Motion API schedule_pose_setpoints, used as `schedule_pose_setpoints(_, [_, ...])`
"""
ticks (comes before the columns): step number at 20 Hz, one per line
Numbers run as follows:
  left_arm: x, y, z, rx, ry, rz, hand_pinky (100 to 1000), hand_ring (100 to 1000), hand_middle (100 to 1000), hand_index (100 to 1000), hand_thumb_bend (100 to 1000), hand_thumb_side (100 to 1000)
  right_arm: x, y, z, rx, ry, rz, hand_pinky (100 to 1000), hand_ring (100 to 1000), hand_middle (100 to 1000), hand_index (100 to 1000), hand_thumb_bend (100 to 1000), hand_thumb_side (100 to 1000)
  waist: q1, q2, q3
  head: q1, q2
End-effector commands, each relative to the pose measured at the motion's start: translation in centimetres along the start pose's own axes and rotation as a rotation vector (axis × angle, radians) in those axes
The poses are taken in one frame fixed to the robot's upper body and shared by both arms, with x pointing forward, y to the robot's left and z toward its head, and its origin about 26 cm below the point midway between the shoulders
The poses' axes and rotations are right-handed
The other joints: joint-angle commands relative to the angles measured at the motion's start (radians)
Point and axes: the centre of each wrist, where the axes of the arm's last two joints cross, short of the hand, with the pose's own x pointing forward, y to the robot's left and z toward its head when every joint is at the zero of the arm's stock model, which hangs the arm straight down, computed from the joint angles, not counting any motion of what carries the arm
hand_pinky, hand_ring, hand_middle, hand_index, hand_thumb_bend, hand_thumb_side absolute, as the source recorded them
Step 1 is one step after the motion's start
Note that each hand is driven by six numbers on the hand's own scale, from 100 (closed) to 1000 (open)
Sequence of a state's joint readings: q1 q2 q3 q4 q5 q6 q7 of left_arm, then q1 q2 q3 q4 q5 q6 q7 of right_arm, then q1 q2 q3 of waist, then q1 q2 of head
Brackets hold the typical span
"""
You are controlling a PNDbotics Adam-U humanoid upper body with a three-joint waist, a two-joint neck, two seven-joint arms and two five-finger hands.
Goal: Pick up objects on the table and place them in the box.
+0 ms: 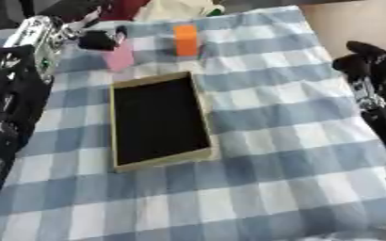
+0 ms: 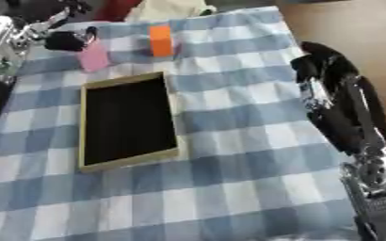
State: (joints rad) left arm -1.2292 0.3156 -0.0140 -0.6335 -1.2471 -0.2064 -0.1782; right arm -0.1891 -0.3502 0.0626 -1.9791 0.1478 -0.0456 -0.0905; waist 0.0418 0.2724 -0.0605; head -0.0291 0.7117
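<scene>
A shallow box [image 1: 201, 113] with a tan rim and a dark inside lies open on the checked cloth, with nothing in it. Beyond it stands an orange block [image 1: 186, 40]. Left of the block a pink object [image 1: 120, 57] rests on the cloth just past the box's far left corner. My left hand [image 1: 97, 40] comes in from the upper left with its fingers open near the pink object's top end. My right hand [image 2: 324, 63] hovers at the table's right edge, fingers relaxed and holding nothing, well away from the box.
The blue and white checked cloth [image 1: 254, 188] covers the table. The table's right edge [image 1: 320, 42] runs close to my right arm. Red and pale things [image 1: 172, 7] lie past the far edge.
</scene>
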Motion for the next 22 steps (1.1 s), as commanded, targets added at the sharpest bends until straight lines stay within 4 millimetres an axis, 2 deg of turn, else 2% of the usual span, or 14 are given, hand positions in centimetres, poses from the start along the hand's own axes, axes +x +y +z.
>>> schedule_pose_setpoints(1, [-0.9,0.9,0.2,0.028,0.04,-0.015,779,797,813,950,100,743,0.7,-0.5,-0.4,0.006,-0.034,0.014,867,772,670,873,100,714,-0.003,-0.015,0.0,-0.002,-0.008])
schedule_pose_setpoints(3, [-1.2,0.5,0.3,0.019,0.058,-0.016,776,794,809,949,100,708,0.7,-0.5,-0.4,0.006,-0.035,0.013,867,772,670,873,100,715,-0.004,-0.013,0.0,-0.004,-0.008])
schedule_pose_setpoints(10, [-2.0,-0.6,0.6,-0.004,0.104,-0.022,769,787,804,953,100,735,0.7,-0.5,-0.4,0.004,-0.037,0.012,867,772,670,874,100,714,-0.007,-0.006,0.002,-0.008,-0.009])
schedule_pose_setpoints(14, [-2.2,-1.1,0.8,-0.012,0.117,-0.027,760,773,792,951,100,719,0.7,-0.5,-0.4,0.004,-0.037,0.012,868,772,670,874,100,715,-0.009,-0.003,0.003,-0.01,-0.009])
schedule_pose_setpoints(18, [-2.4,-1.8,0.9,-0.068,0.102,-0.018,769,755,778,955,100,796,0.7,-0.5,-0.4,0.004,-0.038,0.011,868,772,670,874,100,714,-0.01,-0.001,0.003,-0.012,-0.007])
schedule_pose_setpoints(22, [-2.7,-1.1,1.0,-0.075,0.082,0.001,782,767,789,958,100,876,0.7,-0.5,-0.4,0.003,-0.037,0.011,868,772,670,874,100,714,-0.01,-0.001,0.004,-0.013,-0.005])
